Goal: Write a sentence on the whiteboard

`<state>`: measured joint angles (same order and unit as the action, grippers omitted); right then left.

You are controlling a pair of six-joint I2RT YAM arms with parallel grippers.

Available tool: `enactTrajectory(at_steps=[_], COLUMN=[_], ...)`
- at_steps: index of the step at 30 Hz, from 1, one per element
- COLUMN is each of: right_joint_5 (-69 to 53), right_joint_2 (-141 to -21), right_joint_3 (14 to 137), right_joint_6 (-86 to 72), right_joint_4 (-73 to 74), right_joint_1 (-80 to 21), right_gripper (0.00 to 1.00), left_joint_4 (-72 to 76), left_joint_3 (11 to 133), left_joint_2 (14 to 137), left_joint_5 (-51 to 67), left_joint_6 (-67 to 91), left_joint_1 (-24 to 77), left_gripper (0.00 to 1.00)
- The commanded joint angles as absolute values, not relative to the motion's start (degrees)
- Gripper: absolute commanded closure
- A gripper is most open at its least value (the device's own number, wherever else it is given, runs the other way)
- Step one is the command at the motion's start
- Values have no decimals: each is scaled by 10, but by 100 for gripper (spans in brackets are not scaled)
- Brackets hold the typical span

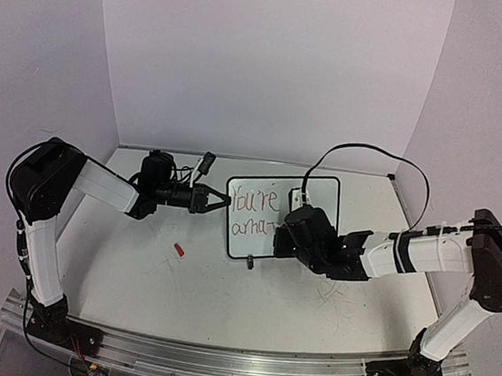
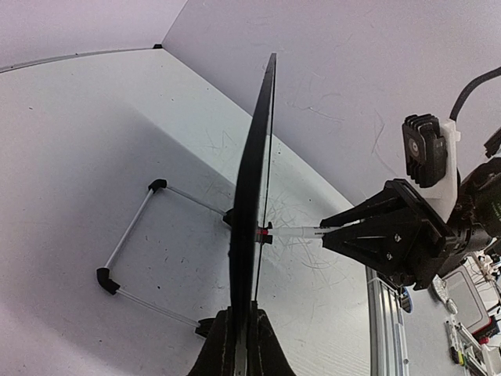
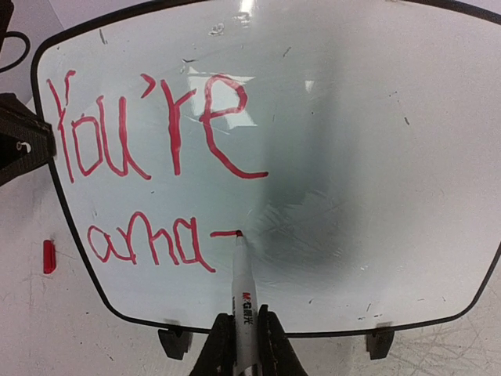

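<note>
A scuffed grey-white table (image 1: pixel 134 292) carries a small glossy whiteboard (image 3: pixel 376 157), black-framed with rounded corners, propped upright toward the table's twelve o'clock. The left gripper (image 2: pixel 241 333) is clamped on the board's nine o'clock edge. The right gripper (image 3: pixel 245 345), at the board's four o'clock, grasps a slim white marker (image 3: pixel 243 290), tip touching the surface. The sentence (image 3: pixel 173 133), in thin red strokes, reads "You're" above "ama" and a short dash. The second line looks midway, so next the tip should zigzag rightward under light pressure. A red cap (image 1: pixel 179 250) lies at the board's eight o'clock.
</note>
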<state>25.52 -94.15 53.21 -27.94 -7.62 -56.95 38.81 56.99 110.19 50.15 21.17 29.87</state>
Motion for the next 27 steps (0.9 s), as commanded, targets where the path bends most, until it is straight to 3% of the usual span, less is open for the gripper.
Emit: enactTrajectory(at_steps=[1, 17, 27], right_joint_5=[275, 204, 234], right_joint_2=[-921, -960, -943], right_joint_3=[529, 542, 527], right_joint_6=[-280, -274, -294], right_joint_4=[-66, -80, -83], right_joint_1=[-563, -571, -571], right_gripper=[100, 100, 100], left_joint_4=[360, 359, 358], left_joint_3=[586, 588, 588], left_joint_2=[1083, 1086, 1084], left_joint_5=[511, 512, 511], left_joint_6=[200, 200, 200], left_joint_1=[312, 312, 313], left_gripper=[100, 100, 100])
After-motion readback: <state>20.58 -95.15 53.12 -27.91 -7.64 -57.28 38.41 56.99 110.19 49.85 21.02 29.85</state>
